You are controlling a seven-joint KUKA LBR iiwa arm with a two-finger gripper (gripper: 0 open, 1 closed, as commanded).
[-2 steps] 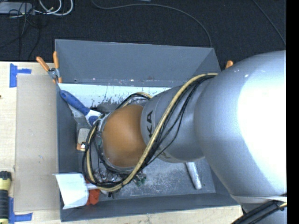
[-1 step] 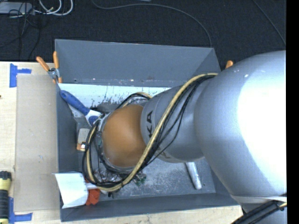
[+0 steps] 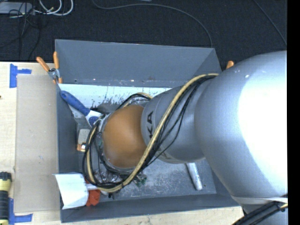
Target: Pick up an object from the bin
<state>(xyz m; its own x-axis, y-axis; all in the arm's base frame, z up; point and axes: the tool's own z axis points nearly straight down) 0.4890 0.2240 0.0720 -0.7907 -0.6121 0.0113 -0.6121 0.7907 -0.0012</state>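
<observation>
Grey bin [image 3: 136,69], with the arm [image 3: 225,125] reaching toward 8 o'clock.
We see the gripper [image 3: 108,178] by a white card [image 3: 70,189] and red piece [image 3: 93,198] at 7 o'clock; whether it is wide or closed we cannot tell. Blue tool [image 3: 75,102] at 10.

Black capitals, of which only "KA" can be read, run sideways on the silver arm link [image 3: 161,125] over the middle of the grey metal bin [image 3: 66,172], at 3 o'clock of the orange wrist cover [image 3: 123,142], with the cables [image 3: 174,106] cutting off the rest.
</observation>
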